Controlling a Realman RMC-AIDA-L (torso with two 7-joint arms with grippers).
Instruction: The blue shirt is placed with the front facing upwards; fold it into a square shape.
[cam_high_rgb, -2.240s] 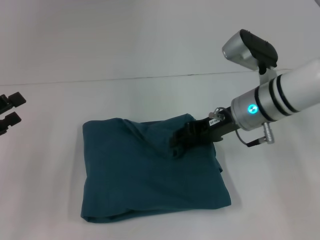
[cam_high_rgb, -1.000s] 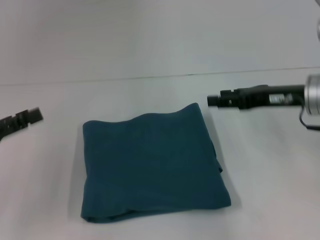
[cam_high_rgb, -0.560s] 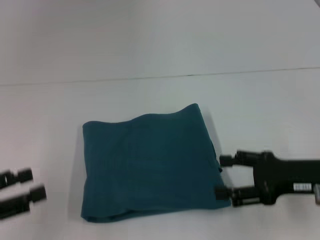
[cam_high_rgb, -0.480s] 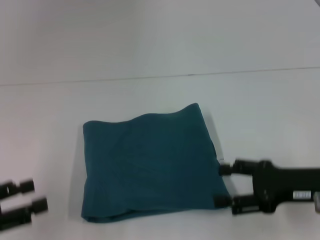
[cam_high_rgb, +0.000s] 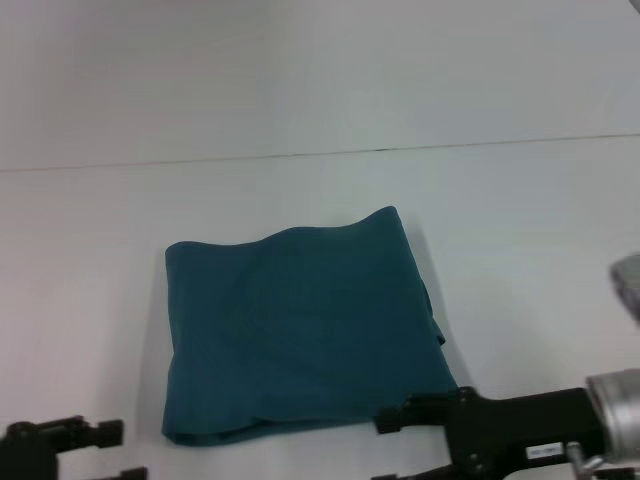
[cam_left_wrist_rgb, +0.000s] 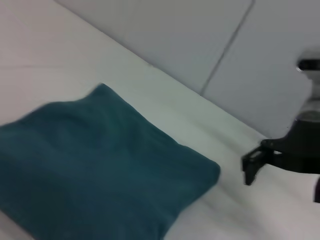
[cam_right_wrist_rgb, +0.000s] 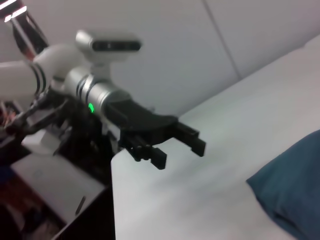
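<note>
Here the blue shirt (cam_high_rgb: 300, 325) lies folded into a rough, slightly skewed square on the white worktop (cam_high_rgb: 520, 230), plain teal side up, with no print or collar showing. Its far edge waves a little and rises to a peak at the far right corner; a lower layer peeks out along the near edge and at the right side.

The right tool (cam_high_rgb: 385, 450) sits low at the near edge of the worktop, just off the shirt's near right corner and not gripping any cloth. One black finger (cam_high_rgb: 410, 412) reaches toward the shirt's near edge, with a second one barely showing below it, so the tool is spread and released. The left wrist view shows the same tool (cam_left_wrist_rgb: 252, 167) beside the shirt's corner (cam_left_wrist_rgb: 100, 165), apart from the fabric.

The left tool (cam_high_rgb: 85, 450) is at the near left, clear of the shirt's near left corner, holding nothing. In the right wrist view it (cam_right_wrist_rgb: 177, 150) hovers above the worktop's edge with its dark fingers (cam_right_wrist_rgb: 192, 140) parted, well away from the shirt (cam_right_wrist_rgb: 295, 185).
</note>
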